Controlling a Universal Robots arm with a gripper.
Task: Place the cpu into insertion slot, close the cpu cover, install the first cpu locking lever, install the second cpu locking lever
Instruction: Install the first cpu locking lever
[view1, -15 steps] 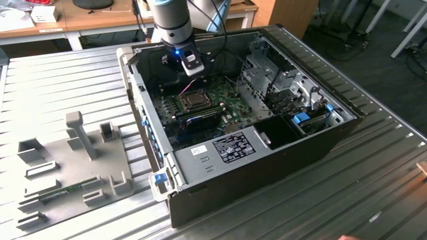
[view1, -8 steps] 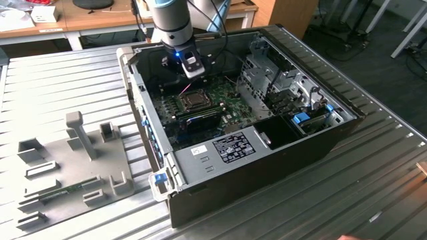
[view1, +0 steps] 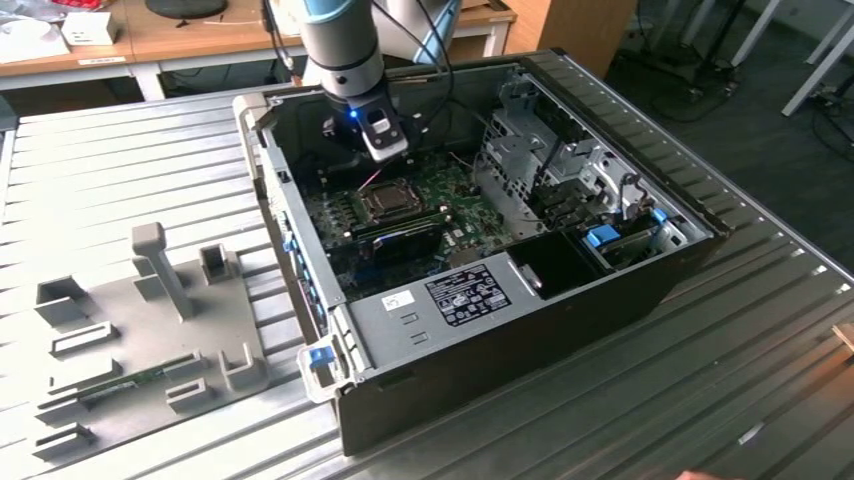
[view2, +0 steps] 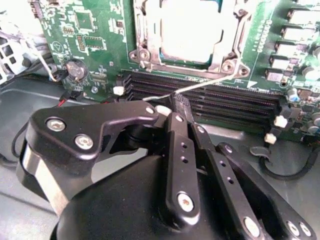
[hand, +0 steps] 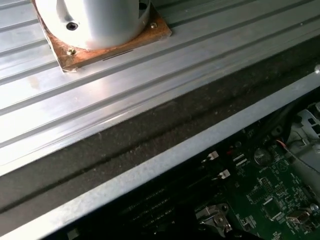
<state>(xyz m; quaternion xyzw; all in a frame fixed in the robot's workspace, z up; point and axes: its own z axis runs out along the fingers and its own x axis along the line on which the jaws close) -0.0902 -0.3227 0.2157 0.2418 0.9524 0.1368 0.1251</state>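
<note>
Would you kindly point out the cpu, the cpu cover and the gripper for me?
cpu (view2: 189, 31), second wrist view, on the middle of its pale metallic top.
cpu cover (view2: 150, 25), second wrist view, on one side bar of the silvery frame.
gripper (view2: 181, 101), second wrist view, at its fingertips, where a thin metal lever passes.

Your hand (view1: 383, 150) hangs inside the open computer case (view1: 561, 300), just above the socket (view1: 388, 200). Drive cage (view1: 534, 150) walls off the exterior view's right, case wall (view1: 274, 200) the left. Memory slots (view2: 210, 97) and a thin lever (view2: 200, 85) lie just beside the socket. Above the board is open.
</note>
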